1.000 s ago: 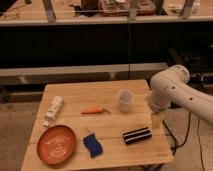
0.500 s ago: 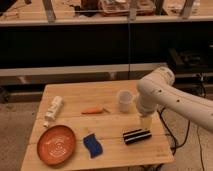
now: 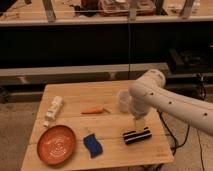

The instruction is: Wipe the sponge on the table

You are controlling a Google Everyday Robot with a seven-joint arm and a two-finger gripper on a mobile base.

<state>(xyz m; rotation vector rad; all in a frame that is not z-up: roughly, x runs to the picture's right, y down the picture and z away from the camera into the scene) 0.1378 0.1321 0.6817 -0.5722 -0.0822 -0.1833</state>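
The dark-blue sponge (image 3: pixel 92 145) lies flat near the front of the pale wooden table (image 3: pixel 80 99), just right of the orange plate (image 3: pixel 56 145). My white arm reaches in from the right, bent over the table's right half. The gripper (image 3: pixel 138 125) hangs down from it, right above the black block with white stripes (image 3: pixel 137 136) and well to the right of the sponge. Nothing shows in its grasp.
A translucent cup (image 3: pixel 123 100) stands behind the arm's elbow. An orange carrot-like piece (image 3: pixel 93 111) lies mid-table and a white blocky object (image 3: pixel 53 111) sits at the left. Dark shelving runs behind the table; a cable hangs at the right edge.
The arm has swung leftward over the table, and the gripper has come forward over the striped block. The objects on the table have not moved.
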